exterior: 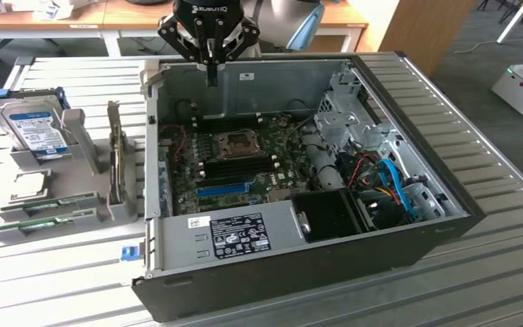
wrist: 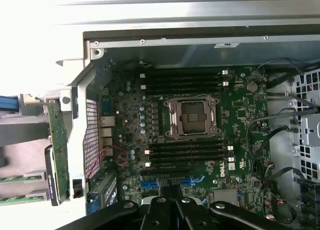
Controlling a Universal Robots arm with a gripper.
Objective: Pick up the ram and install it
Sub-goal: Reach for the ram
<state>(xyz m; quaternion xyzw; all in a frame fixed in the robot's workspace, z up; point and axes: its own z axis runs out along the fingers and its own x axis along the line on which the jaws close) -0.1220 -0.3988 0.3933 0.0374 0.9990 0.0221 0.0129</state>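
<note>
My claw hangs over the far wall of the open computer case. Its dark fingers are pressed together with nothing between them. The arm above it is cut off by the frame edge. From the wrist camera I get the claw linkage and the closed fingertips too.

The ram is well away from the claw, outside the case toward the exterior view's left and nearer the camera. It stands on its long edge in a grey holder on the bench, with a second stick just beside it. I can't make out the chips on either. The wrist camera catches only their ends, the rest being cut off.

Between the claw and the sticks stand an upright expansion card and a hard drive. Below the claw lies the motherboard, with the CPU socket and the black memory slots beside it. A blue slot is partly covered by the claw in the wrist view.
</note>
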